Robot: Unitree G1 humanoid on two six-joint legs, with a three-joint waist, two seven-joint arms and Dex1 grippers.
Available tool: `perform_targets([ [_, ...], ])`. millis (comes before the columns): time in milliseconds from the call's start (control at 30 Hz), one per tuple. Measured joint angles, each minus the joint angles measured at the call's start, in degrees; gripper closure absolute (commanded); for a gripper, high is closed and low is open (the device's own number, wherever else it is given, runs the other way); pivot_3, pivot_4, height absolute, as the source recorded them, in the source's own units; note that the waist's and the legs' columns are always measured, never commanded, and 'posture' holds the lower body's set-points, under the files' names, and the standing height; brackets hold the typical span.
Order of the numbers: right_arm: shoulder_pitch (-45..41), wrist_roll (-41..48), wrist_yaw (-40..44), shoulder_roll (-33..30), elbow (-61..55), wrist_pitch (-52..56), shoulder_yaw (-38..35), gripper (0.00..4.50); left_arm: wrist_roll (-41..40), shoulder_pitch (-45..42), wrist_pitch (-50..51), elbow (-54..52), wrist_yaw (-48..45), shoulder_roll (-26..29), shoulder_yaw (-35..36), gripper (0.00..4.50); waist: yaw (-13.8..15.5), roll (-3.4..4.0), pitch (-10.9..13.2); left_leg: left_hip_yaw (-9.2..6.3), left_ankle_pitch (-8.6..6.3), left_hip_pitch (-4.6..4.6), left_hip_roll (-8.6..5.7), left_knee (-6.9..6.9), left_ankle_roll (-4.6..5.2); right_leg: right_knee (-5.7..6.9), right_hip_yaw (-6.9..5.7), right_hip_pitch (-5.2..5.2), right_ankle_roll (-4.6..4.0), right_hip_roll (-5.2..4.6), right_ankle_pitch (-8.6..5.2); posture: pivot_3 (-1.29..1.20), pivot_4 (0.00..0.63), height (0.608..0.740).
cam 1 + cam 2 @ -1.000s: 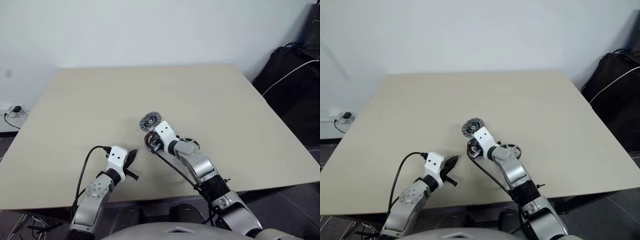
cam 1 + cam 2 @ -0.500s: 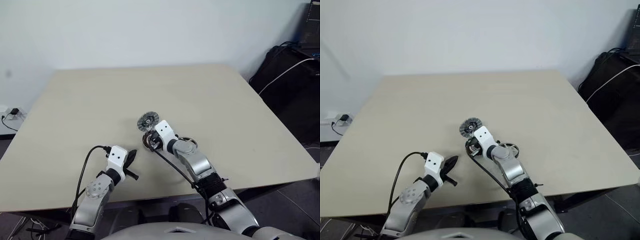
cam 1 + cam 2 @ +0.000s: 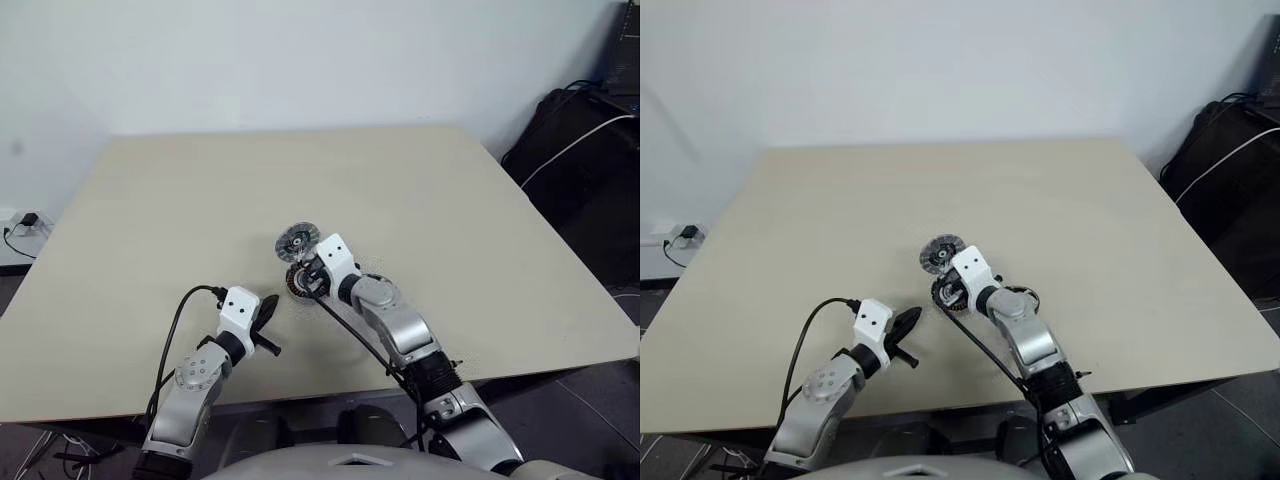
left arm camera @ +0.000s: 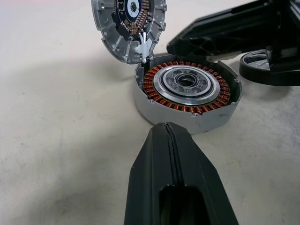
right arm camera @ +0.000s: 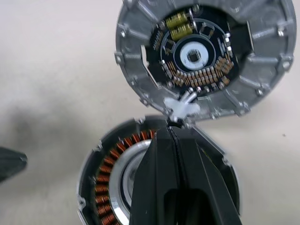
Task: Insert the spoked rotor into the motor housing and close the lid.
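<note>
The left gripper (image 3: pixel 266 318), clenched on nothing, hangs over the near table (image 3: pixel 150 220), aimed at the motor housing (image 4: pixel 186 96), which lies flat, open face and axis upward, copper windings exposed; the right gripper (image 5: pixel 171 140), also pressed shut and empty, hangs above the housing's rim; just beside it to the right lies the spoked rotor (image 4: pixel 262 63), flat on the table, not yet inserted; beyond and touching the housing, the lid (image 5: pixel 204 58) lies face up, circuit board showing; the job appears to be at its first step, and the next move likely calls for opening the right fingers to collect the rotor
</note>
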Motion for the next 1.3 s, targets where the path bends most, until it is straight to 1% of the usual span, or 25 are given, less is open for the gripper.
perform_targets([
  [233,1.74,-0.01,0.99,-2.08,-1.27,1.07,0.09,4.49,0.0,0.3,0.0,0.0,0.0,0.14,0.0,4.5,0.02,0.0,0.0,0.0,0.0,0.0,0.0,0.01,0.01,0.01,0.01,0.0,0.01,0.0,0.01,0.0,0.0,0.74],
  [567,-0.12,0.0,0.87,0.23,-1.17,0.89,0.43,4.49,-0.01,0.31,0.36,0.0,-0.02,0.21,-0.02,4.5,0.13,0.0,0.0,0.0,0.0,0.0,0.0,0.07,0.01,0.08,0.01,0.0,0.03,0.0,0.03,0.0,0.0,0.74],
  [800,-0.52,-1.03,0.78,-0.7,4.16,-0.39,0.48,4.49,-0.06,1.13,0.85,0.0,0.04,0.54,0.01,4.5,0.07,0.0,-0.02,0.01,0.01,0.02,0.0,0.09,0.0,0.1,0.02,0.01,0.0,0.0,0.01,0.0,0.0,0.74],
  [900,-0.24,-1.28,0.94,-1.23,4.77,-1.32,0.65,4.49,-0.1,1.19,0.87,0.0,0.07,0.52,0.0,4.5,0.01,-0.02,-0.22,0.0,0.01,0.11,0.01,0.09,-0.01,0.13,0.01,0.06,-0.01,0.0,0.0,0.0,0.0,0.74],
  [1167,1.26,-1.1,1.3,-1.74,2.88,-1.39,0.45,4.49,-0.3,1.56,0.9,0.0,0.07,0.49,-0.01,4.5,0.05,0.05,-0.55,0.0,0.02,0.16,0.01,0.14,-0.03,0.18,0.04,0.08,-0.11,-0.03,-0.06,0.0,0.0,0.74],
  [1300,1.25,-0.89,1.29,-0.76,0.93,-1.41,0.42,4.49,-0.31,1.5,0.98,0.0,0.01,0.48,-0.05,4.5,0.08,0.06,-0.53,0.0,0.02,0.11,0.01,0.14,-0.02,0.24,0.04,0.01,-0.1,-0.03,-0.05,0.0,0.0,0.74],
])
